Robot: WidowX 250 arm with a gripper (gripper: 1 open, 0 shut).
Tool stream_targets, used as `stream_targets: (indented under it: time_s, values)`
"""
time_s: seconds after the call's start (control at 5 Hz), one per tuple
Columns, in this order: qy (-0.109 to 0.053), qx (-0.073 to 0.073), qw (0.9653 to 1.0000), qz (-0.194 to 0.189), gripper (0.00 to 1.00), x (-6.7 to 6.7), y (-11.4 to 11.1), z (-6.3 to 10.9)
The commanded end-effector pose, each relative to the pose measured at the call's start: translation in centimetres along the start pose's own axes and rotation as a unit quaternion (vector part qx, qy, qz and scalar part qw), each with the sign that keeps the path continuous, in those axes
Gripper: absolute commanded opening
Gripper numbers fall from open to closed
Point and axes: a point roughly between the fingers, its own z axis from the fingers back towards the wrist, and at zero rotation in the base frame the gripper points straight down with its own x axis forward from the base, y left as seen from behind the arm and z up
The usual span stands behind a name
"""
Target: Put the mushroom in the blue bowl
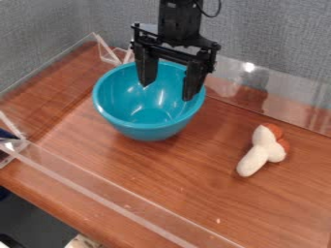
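Hiding the bowl's (142, 124) far rim, the jaws (172, 79) stand wide — seemingly empty

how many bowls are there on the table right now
1: a blue bowl under the open gripper, with the mushroom lying apart from it. The arm covers part of the view, so something behind it may be hidden.

Your arm: matte black, narrow and upright in shape
Your gripper (171, 85): black, broad crossbody, two blocky fingers
Your cable: thin, dark, looped beside the arm's top
Your markings: too small to tell
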Motion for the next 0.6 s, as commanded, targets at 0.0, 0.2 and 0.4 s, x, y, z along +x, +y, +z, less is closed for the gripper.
stream_targets:
  time_s: [0.0,0.2,0.4]
  values:
    - [-0.003,0.001,0.9992,-0.04,1.0,1.3,-3.0,-0.2]
    - [0.007,-0.002,0.9906,-0.136,1.0,4.2,-8.1,-2.9]
    - [0.005,0.006,0.9681,-0.251,1.0,8.2,-13.3,-6.1]
